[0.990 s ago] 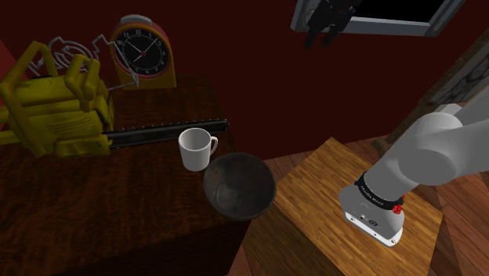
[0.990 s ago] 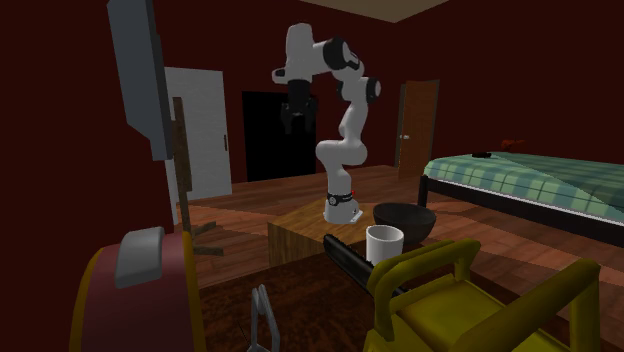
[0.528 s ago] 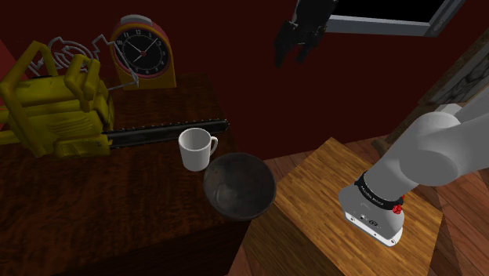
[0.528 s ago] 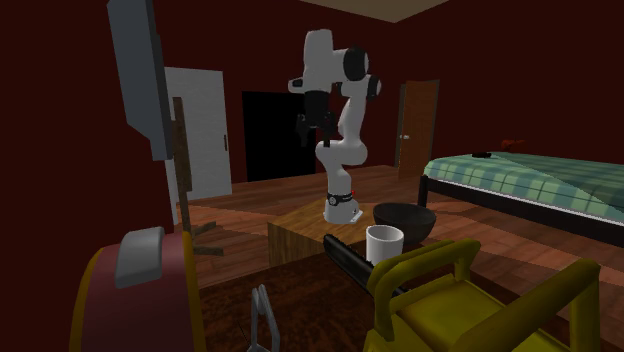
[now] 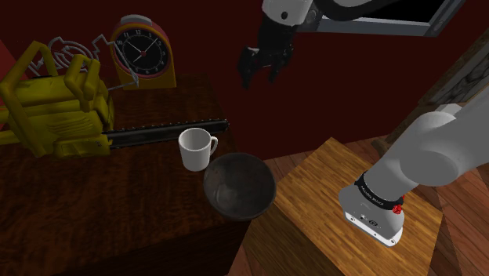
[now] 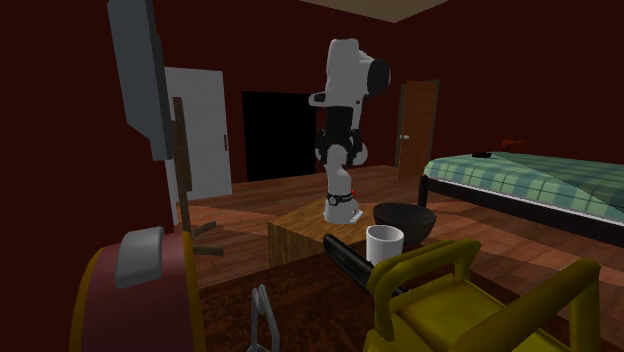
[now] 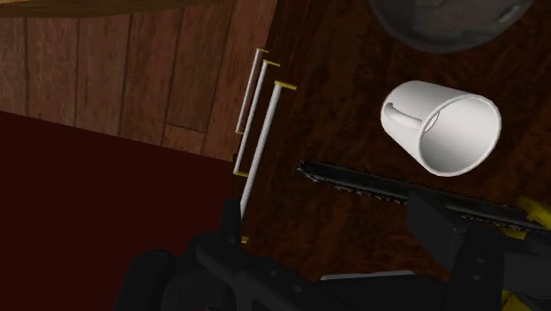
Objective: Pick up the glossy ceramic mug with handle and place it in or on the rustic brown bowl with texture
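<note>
Looking down over the dark wooden table (image 5: 78, 212), we see the white Franka arm (image 5: 439, 149) rising from its wooden box stand (image 5: 313, 204) at the shoulder view's lower right. It reaches up and across to the left. A big yellow chainsaw (image 5: 55, 102) lies on the table, its black bar pointing toward the shoulder view's right. The dark, round bowl (image 5: 239, 184) sits at the table corner nearest the stand. A red-cased clock with a black face (image 5: 141, 51) stands upright behind the chainsaw. The glossy white mug with a handle (image 5: 194, 147) stands upright on the table between the chainsaw's bar and the bowl, just beside the bowl. Its handle is turned toward the shoulder view's right. The all-black gripper (image 5: 258, 77) hangs high above the table's far side, well apart from the mug. Its fingers are spread and hold nothing.
</note>
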Robot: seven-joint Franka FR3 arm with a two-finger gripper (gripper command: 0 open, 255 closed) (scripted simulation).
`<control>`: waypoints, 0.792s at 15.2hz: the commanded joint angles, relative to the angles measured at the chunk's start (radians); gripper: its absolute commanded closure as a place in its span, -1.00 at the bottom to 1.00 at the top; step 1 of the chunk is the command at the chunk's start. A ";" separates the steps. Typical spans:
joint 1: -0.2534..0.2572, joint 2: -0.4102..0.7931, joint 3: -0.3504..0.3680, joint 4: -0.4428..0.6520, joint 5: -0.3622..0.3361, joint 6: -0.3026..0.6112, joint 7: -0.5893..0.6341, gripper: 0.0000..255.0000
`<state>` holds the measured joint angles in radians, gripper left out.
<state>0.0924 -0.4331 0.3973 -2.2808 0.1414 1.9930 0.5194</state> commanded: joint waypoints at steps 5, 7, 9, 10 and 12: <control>-0.007 0.207 0.146 0.100 -0.084 0.073 0.204 -1.00; -0.008 0.285 0.189 0.144 -0.132 0.088 0.278 -1.00; -0.002 0.371 0.224 0.194 -0.192 0.096 0.356 -1.00; 0.004 0.415 0.238 0.221 -0.225 0.098 0.396 -1.00; 0.025 0.508 0.258 0.280 -0.295 0.094 0.476 -1.00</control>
<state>0.1089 0.0322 0.6450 -2.0235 -0.1195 2.0851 0.9546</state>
